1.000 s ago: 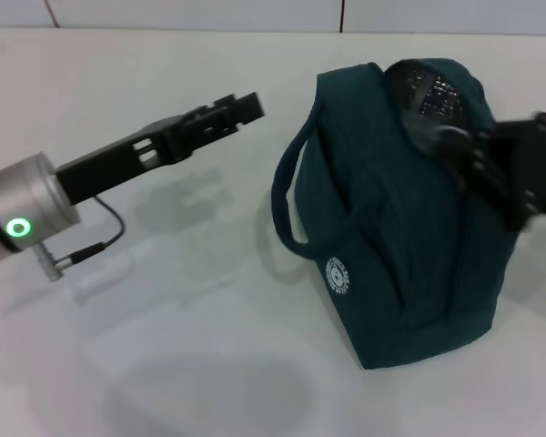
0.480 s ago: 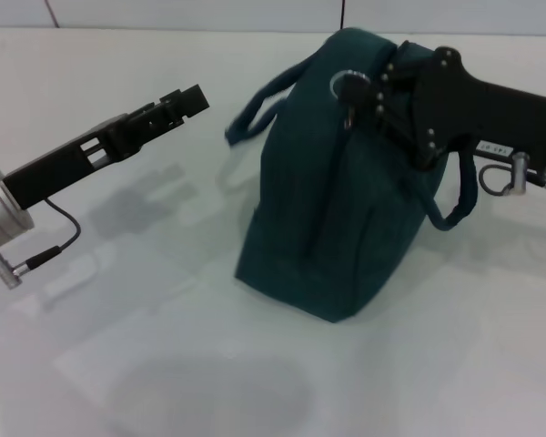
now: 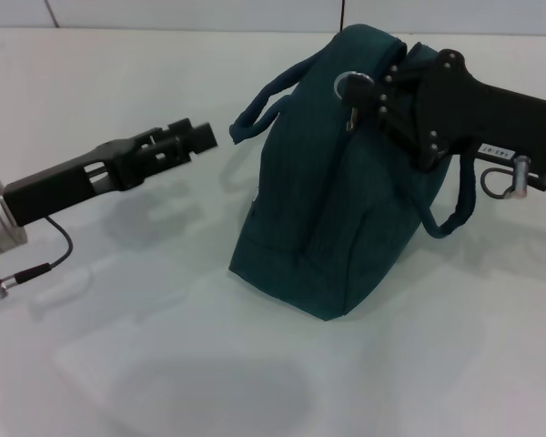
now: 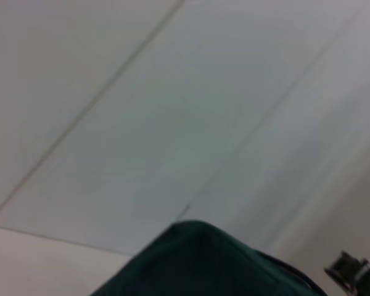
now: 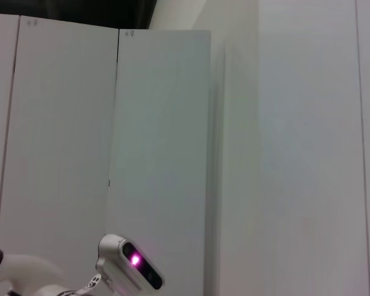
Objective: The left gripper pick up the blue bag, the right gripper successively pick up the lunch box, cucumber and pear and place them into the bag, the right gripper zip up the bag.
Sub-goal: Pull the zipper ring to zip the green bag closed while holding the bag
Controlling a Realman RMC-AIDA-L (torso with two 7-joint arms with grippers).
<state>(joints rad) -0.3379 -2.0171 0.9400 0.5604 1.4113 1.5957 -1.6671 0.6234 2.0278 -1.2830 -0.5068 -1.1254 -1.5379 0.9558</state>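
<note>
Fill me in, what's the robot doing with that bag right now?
The right gripper is at the top of the blue bag, by the zipper's metal ring pull; whether it grips it is unclear. The bag stands on the white table. The left gripper hovers beside the bag, holding nothing. Lunch box, cucumber and pear aren't visible.

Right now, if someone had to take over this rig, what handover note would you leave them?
Left gripper: free in the air to the left of the blue bag, holding nothing, apart from the bag.
Right gripper: at the top of the bag beside the zipper's metal ring pull.
The bag stands on the white table, one handle toward the left gripper, the other hanging under the right arm.
Lunch box, cucumber and pear are not visible on the table; whether they are inside cannot be seen.
Left: grip the bag with the left gripper to steady it, then work the zipper.
</note>
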